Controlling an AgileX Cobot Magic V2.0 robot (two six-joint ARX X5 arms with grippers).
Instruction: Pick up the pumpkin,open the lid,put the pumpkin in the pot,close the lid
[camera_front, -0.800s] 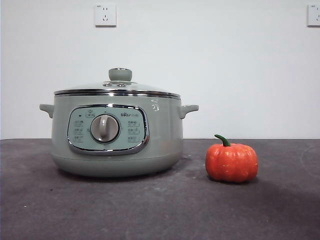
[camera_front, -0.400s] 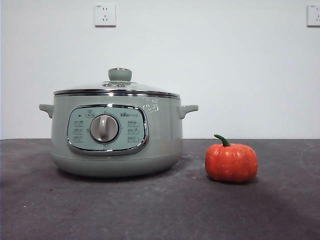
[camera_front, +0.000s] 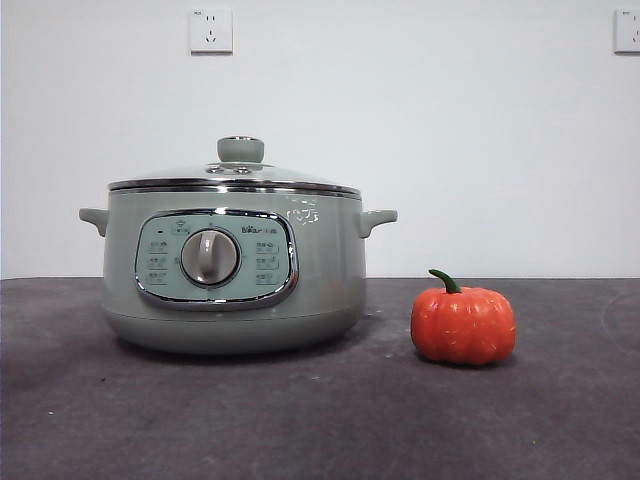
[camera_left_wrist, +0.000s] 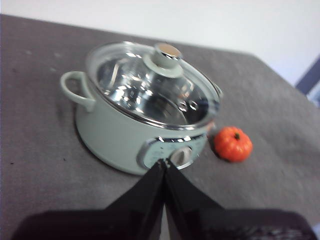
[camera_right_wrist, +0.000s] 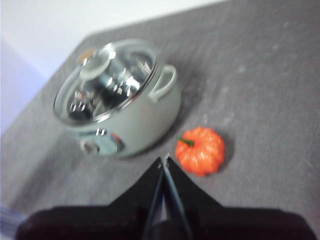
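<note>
The lid is seated on the pot; the pumpkin stands beside it on the desk, exposed for grasping. Both the left gripper and the right gripper are held aloft with jaws closed, empty.

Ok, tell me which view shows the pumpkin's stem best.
The front view: the pumpkin stands side-on and sharp, its stem curving up clear against the wall. The right wrist view shows the stem blurred; the left wrist view shows only a dark speck.
</note>
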